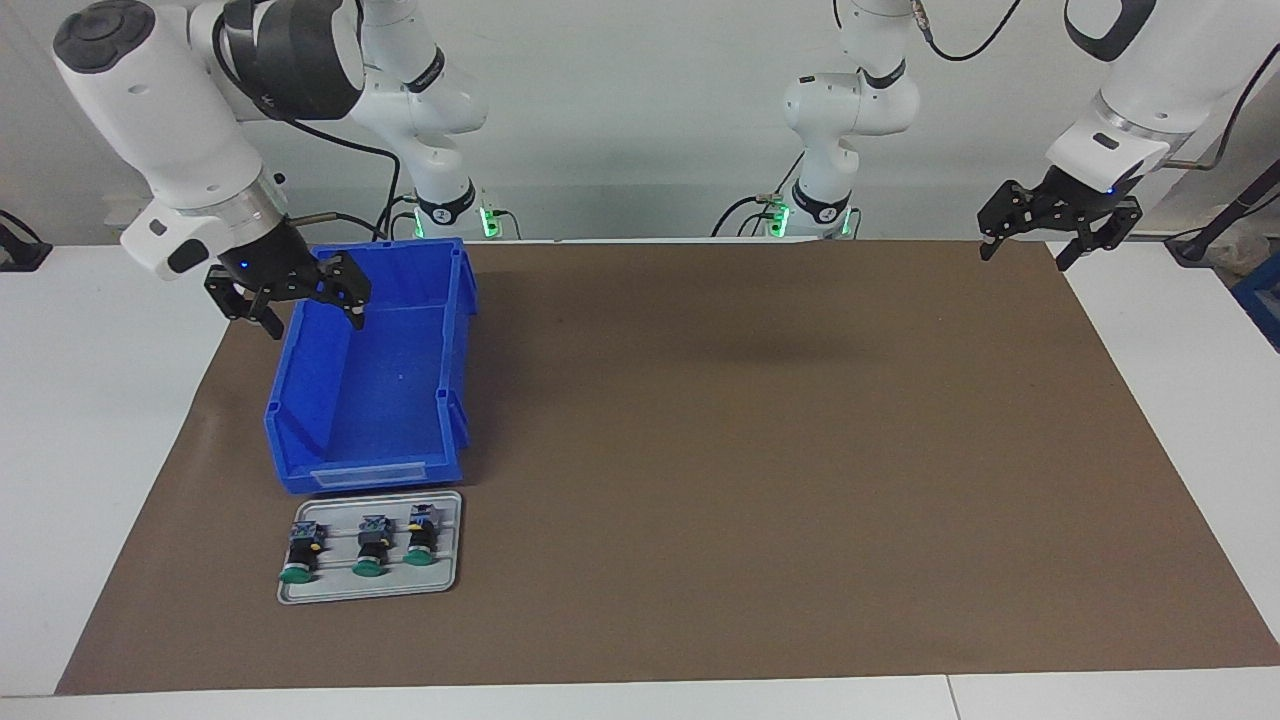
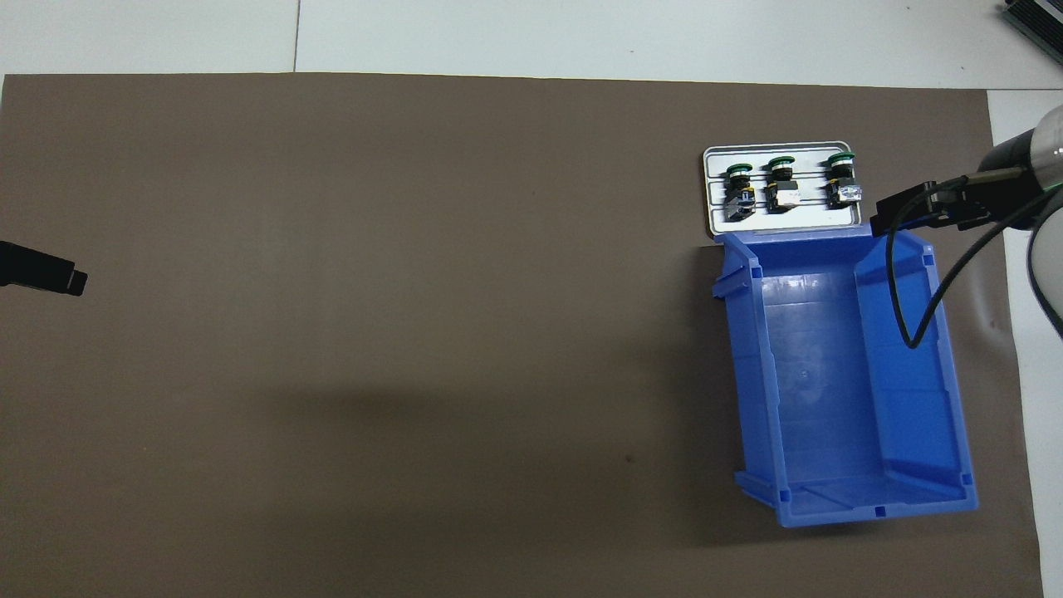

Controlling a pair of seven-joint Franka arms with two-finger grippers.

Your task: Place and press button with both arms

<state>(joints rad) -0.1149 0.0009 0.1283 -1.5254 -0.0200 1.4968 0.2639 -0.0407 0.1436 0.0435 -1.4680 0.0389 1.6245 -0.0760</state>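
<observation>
My right gripper (image 1: 298, 300) hangs with fingers spread wide over the edge of the blue bin (image 1: 375, 400), holding nothing. My left gripper (image 1: 1058, 235) is also wide and waits over the brown mat (image 1: 760, 450). Three green buttons (image 1: 362, 545) lie on the grey tray (image 1: 445, 580), touching the bin, farther from me.

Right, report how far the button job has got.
Nothing looks done: all three buttons lie on the grey tray, beside the empty blue bin. Nothing is in hand: the right gripper hangs open over the bin's rim, and the left gripper waits open over the mat's edge. Picking, placing and pressing remain.
</observation>
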